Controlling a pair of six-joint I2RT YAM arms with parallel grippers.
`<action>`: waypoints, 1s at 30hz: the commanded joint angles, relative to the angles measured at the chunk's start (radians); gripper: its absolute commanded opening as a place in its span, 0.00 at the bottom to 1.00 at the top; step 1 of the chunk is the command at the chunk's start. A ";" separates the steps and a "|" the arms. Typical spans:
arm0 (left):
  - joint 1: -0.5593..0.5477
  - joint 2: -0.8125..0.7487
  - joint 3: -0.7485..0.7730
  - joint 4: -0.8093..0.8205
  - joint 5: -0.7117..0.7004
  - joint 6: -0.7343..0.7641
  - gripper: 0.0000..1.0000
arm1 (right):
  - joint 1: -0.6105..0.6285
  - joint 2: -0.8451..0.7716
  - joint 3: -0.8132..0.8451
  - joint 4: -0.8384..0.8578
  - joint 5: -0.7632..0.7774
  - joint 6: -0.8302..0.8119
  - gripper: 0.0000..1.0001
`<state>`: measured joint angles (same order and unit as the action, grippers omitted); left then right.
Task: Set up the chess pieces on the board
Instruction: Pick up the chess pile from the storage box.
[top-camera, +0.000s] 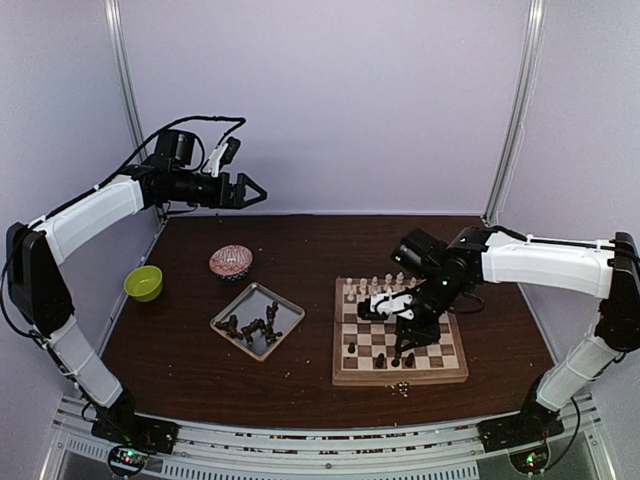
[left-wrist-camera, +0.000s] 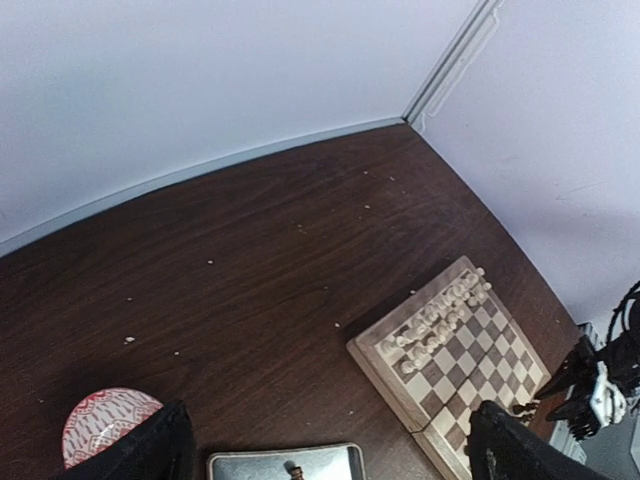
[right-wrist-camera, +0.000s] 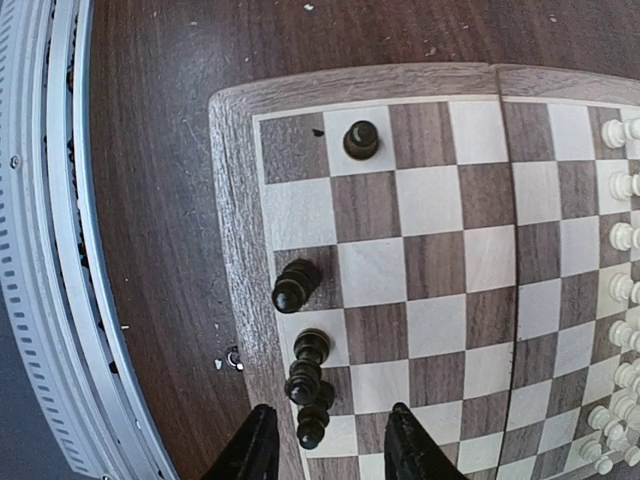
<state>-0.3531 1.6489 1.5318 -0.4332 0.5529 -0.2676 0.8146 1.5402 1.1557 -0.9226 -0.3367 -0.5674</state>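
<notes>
Right gripper (right-wrist-camera: 328, 448) pointing down over the near edge of the square wooden chessboard (right-wrist-camera: 235, 250), which has light and dark brown checks and a pale rim. Its two black fingers (right-wrist-camera: 255, 445) stand apart and clamp nothing.

One small dark brown chess piece (right-wrist-camera: 312, 428) stands between the fingers, nearer one than the other. Whether it touches that finger cannot be told. Just beyond the fingertips one more dark piece stands in the same rim-side row. A third dark piece (right-wrist-camera: 293, 288) stands further ahead, and a fourth dark piece (right-wrist-camera: 360, 140) stands alone well ahead, near the board's corner. The pale cream chess pieces (right-wrist-camera: 620, 240) stand in rows along the opposite side of the board, well apart from this gripper.

To the left of the right gripper and off the board lies a square silver metal tray (top-camera: 290, 310) holding a loose heap of dark figures (top-camera: 250, 328).

Left gripper (top-camera: 252, 190) raised high above the far left of the dark brown wooden table (top-camera: 300, 240), well apart from the board. Its fingers (left-wrist-camera: 150, 450) are spread wide and hold nothing. In its wrist view the tray rim sits below and between the fingertips, with a red-and-white patterned bowl (left-wrist-camera: 105, 420) just beside one finger. A small lime-green bowl (top-camera: 143, 283) sits below the left arm near the table's left edge.
</notes>
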 joint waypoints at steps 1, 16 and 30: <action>0.013 0.020 0.001 0.016 -0.111 0.059 0.98 | -0.078 -0.061 0.014 0.005 -0.077 -0.004 0.38; -0.351 -0.162 -0.125 0.000 -1.107 0.311 0.98 | -0.297 -0.235 -0.104 0.162 -0.196 0.026 0.37; -0.308 -0.007 -0.126 -0.250 -0.958 0.153 0.49 | -0.305 -0.243 -0.113 0.158 -0.211 0.007 0.38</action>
<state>-0.6426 1.6318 1.4197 -0.6220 -0.7532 -0.1070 0.5144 1.3136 1.0592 -0.7757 -0.5423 -0.5514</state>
